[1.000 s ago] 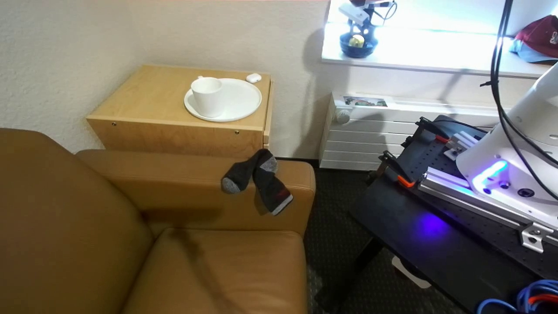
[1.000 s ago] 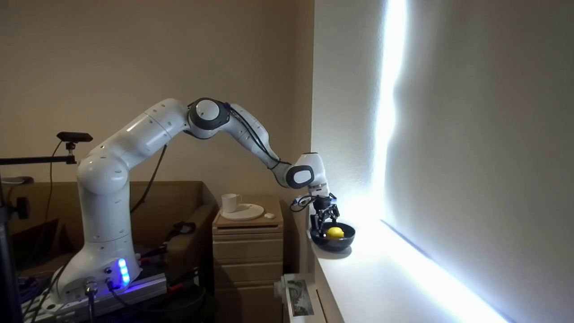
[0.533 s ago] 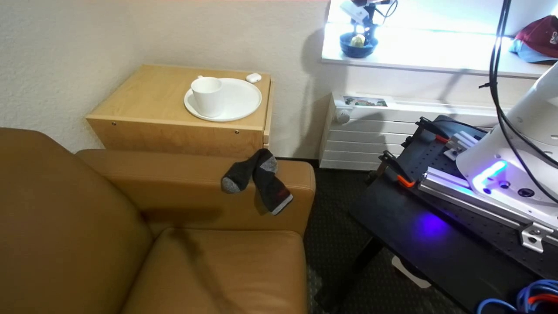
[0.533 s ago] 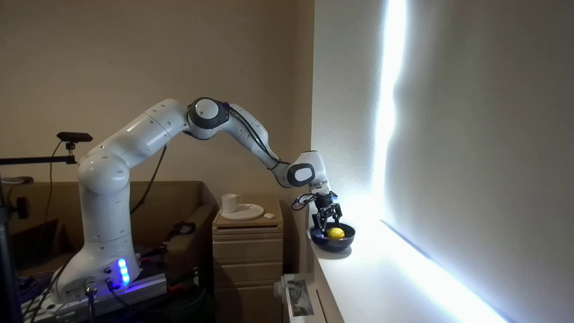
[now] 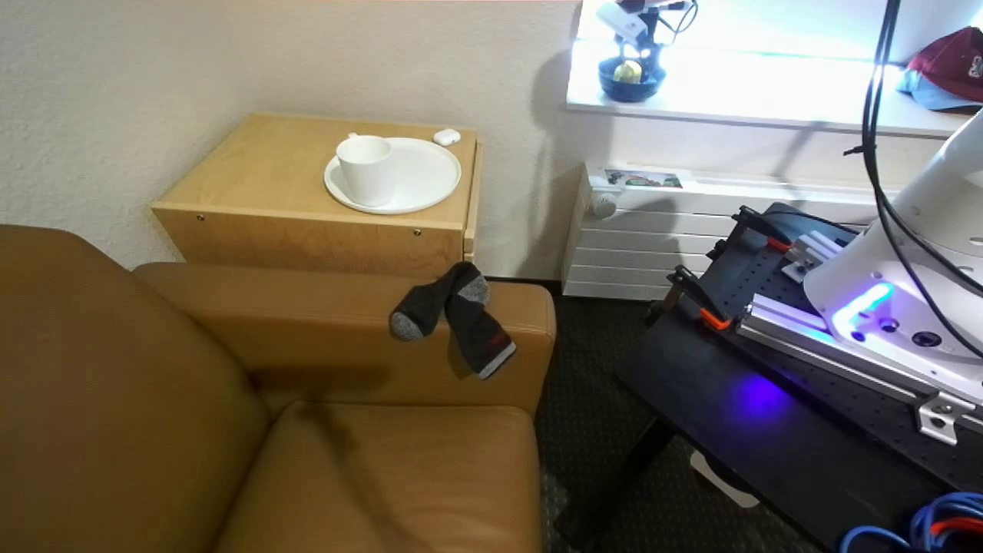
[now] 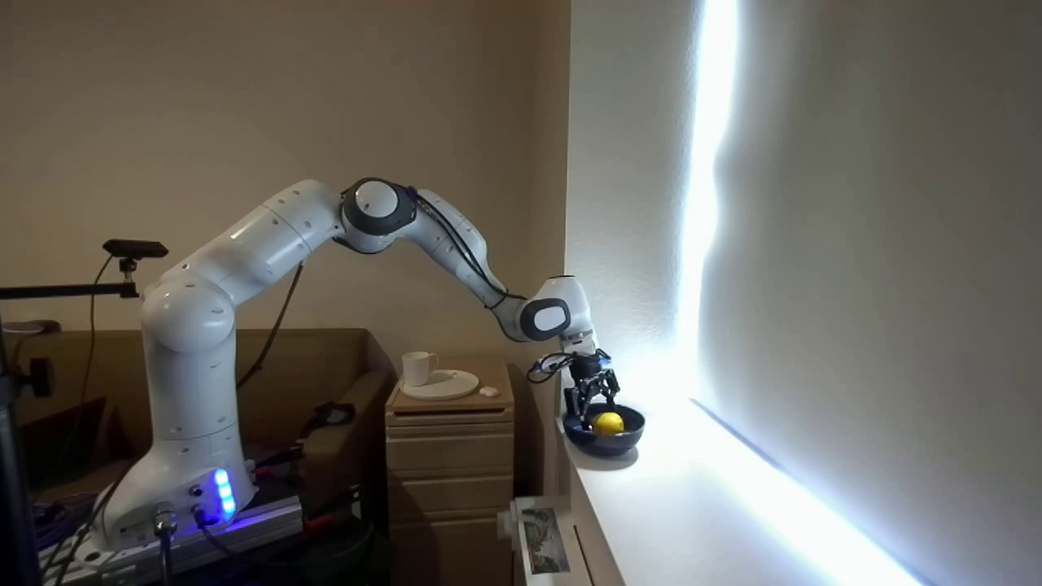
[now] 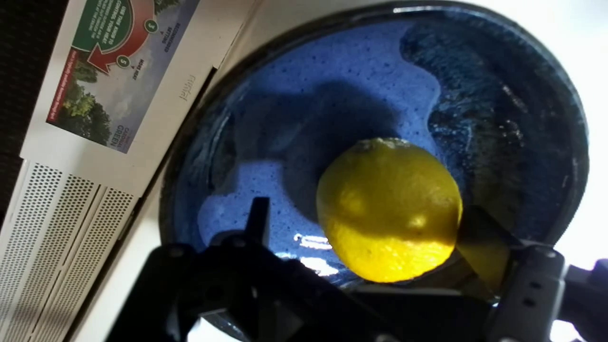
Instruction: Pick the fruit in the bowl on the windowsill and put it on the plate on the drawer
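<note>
The yellow fruit [image 7: 389,209] lies in the blue bowl [image 7: 304,71], which stands on the white windowsill [image 6: 676,496]. My gripper [image 7: 365,213] points down into the bowl with its fingers on either side of the fruit. It is open: a clear gap separates the left finger from the fruit in the wrist view, while the right finger is against or very close to it. The fruit also shows in both exterior views [image 5: 627,72] [image 6: 608,424]. The white plate [image 5: 426,177] sits on the tan drawer [image 5: 292,161]. The bowl hides parts of the fingertips in an exterior view.
A white mug [image 5: 365,170] stands on the plate's left part in an exterior view. A small white case [image 5: 446,137] lies beside the plate. A cap [image 5: 948,69] is farther along the sill. A radiator [image 5: 653,230] is below it, and a brown sofa [image 5: 330,338] with socks [image 5: 461,315] stands before the drawer.
The fruit shifted and turned slightly in the bowl half a second ago, and now sits back near its earlier spot. My gripper rose a little and has come down slightly again.
</note>
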`<state>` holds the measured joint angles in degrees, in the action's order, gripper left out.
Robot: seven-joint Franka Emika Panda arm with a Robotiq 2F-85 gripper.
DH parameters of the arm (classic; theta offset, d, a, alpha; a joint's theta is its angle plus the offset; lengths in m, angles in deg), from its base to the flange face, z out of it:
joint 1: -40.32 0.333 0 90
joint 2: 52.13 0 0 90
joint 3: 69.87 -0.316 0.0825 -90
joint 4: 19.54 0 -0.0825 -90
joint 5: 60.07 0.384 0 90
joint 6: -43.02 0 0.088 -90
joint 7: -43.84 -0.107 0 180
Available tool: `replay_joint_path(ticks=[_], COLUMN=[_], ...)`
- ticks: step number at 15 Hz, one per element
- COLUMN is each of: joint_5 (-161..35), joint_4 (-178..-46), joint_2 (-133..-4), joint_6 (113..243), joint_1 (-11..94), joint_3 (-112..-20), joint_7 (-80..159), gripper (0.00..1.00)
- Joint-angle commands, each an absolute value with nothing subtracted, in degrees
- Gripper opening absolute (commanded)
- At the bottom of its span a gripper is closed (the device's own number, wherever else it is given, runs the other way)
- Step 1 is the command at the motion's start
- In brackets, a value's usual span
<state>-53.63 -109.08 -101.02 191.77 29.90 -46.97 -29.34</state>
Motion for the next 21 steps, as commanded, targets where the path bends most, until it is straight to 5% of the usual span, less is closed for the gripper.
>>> replay_joint_path(ticks=[1,3,4,10,21], joint_5=[-54.0,-53.8,-53.7,-53.0,-40.4], joint_4=[-109.6,-109.7,-109.7,-109.5,-117.7], joint_2=[-102.2,-102.4,-102.5,-102.7,-91.1], joint_6=[193.7,194.8,195.6,198.6,203.4], joint_1=[29.8,29.8,29.9,30.0,17.6], joint_3=[-46.9,-46.9,-46.9,-46.9,-59.5], joint_7=[-30.3,-30.5,-30.7,-31.6,-15.5], gripper=[1.00,1.00,0.75,0.43,0.41])
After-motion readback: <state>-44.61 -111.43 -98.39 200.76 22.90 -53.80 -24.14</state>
